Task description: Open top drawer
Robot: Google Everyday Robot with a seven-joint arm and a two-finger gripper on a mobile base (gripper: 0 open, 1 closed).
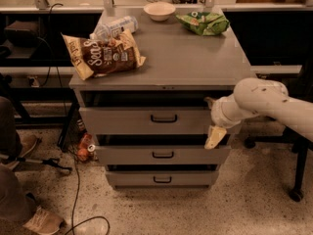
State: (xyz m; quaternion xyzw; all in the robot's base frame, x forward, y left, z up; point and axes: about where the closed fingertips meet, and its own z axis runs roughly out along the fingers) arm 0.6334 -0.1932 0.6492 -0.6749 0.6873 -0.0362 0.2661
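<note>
The top drawer is the tallest grey front of three under the cabinet's top, with a small black loop handle at its centre. A dark gap shows between its front and the top. My gripper hangs in front of the drawer's right end, to the right of the handle and apart from it. Its two fingers point left, one above the other, and stand apart with nothing between them. The cream lower fingertip reaches down past the drawer's bottom edge.
Two shorter drawers lie below. On the cabinet top are a brown chip bag, a plastic bottle, a white bowl and a green bag. Cables and a shoe lie on the floor at left.
</note>
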